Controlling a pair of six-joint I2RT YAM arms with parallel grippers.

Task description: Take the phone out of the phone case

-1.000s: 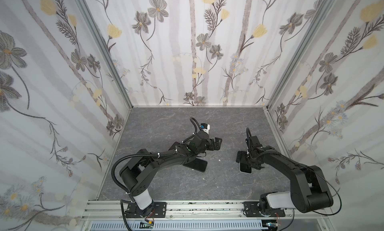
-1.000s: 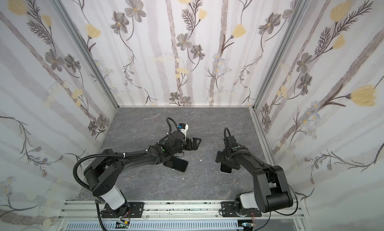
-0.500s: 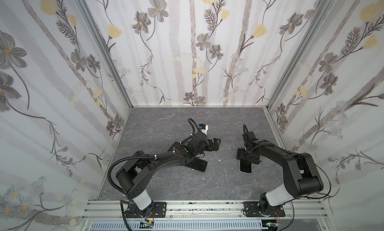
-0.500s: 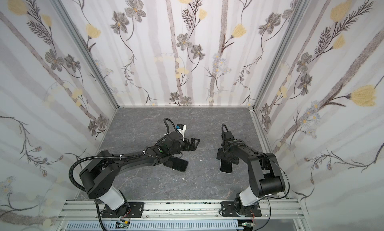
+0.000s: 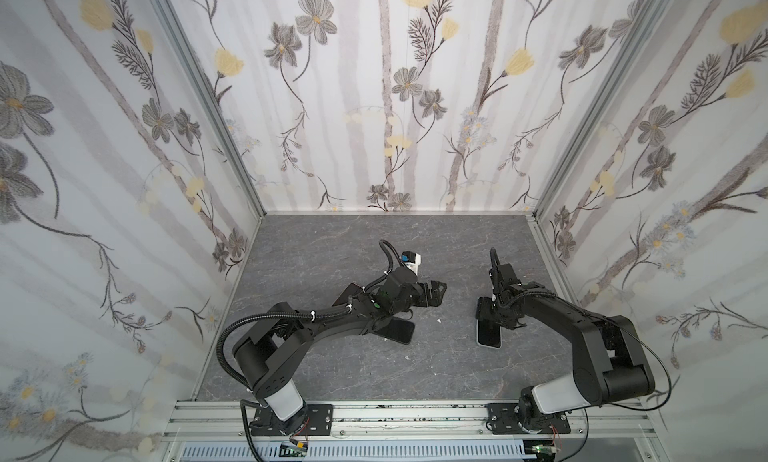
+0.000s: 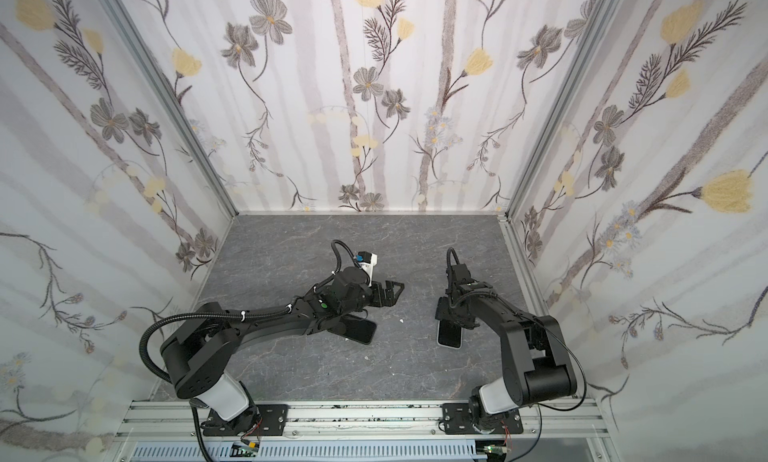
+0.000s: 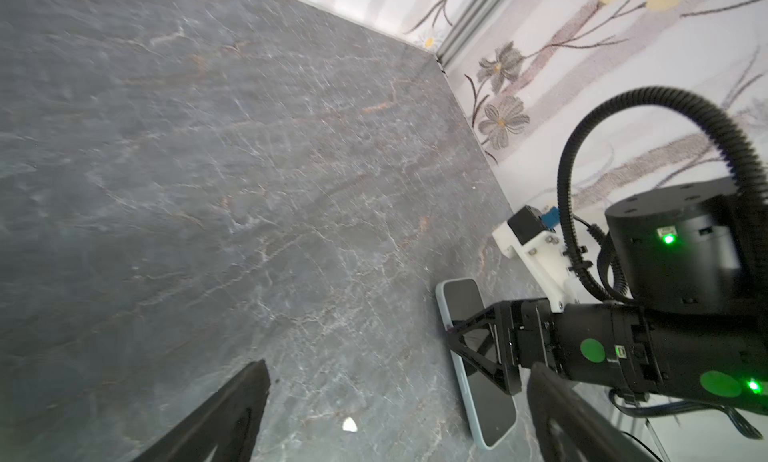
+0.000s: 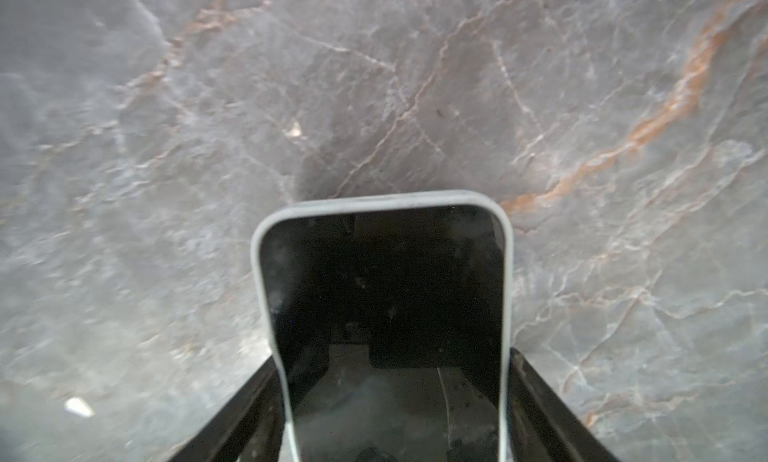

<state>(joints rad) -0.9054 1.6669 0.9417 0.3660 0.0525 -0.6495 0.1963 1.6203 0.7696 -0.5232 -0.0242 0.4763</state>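
Fingers of the right end effector stand one along each long side of the phone, right against its pale rim. Whether they clamp it or only flank it cannot be told. Both top views show this end effector low over the far part of the phone. The near end of the phone projects clear of it.

The phone lies flat on the table, dark screen up, on the right side, with its long axis running roughly front to back. The left wrist view confirms this: the phone is flat and a right finger crosses its middle. Whether the pale rim is the phone's own edge or a cover cannot be told.

The left end effector is released, with its jaws spread wide and only bare table between them. In both top views it sits near the table's centre, pointing toward the right arm and well apart from the phone.

A black slab of phone shape lies flat just in front of the left wrist, partly under that arm. Whether it is the phone case cannot be told.

A white fleck rests on the table between the two end effectors.
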